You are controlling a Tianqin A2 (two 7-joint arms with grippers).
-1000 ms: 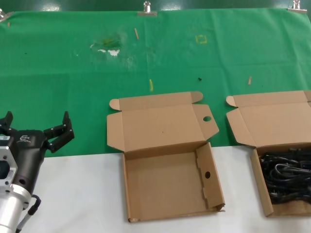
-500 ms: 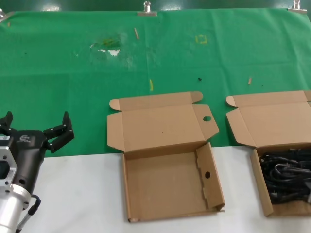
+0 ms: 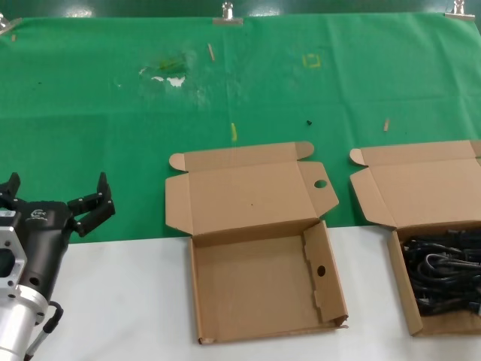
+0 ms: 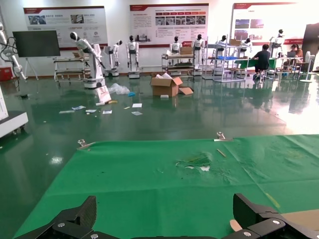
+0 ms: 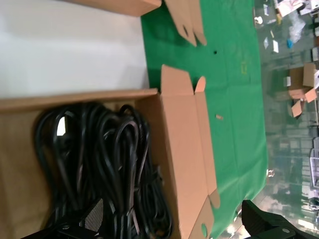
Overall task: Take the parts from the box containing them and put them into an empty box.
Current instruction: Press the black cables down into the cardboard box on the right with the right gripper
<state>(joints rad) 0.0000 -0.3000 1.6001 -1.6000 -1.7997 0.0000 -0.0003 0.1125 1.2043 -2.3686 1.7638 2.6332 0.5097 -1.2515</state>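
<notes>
Green cloth covers the far half of my bench (image 3: 113, 301), white surface nearer me. My left claw (image 3: 56, 199) waits at the left edge, fingers spread wide, pinching nothing, well apart from both cartons. My right claw (image 5: 172, 221) hovers over the full box (image 3: 409, 308) at the right edge, fingers parted above the cords (image 5: 99, 164), touching nothing that I can see. Those black cords lie bundled in that box, loops running side to side, parallel to its lid's hinge. Beside it, the empty box (image 3: 259, 282) sits open mid-bench, lid laid back, so I judge a short sideways carry will do.
</notes>
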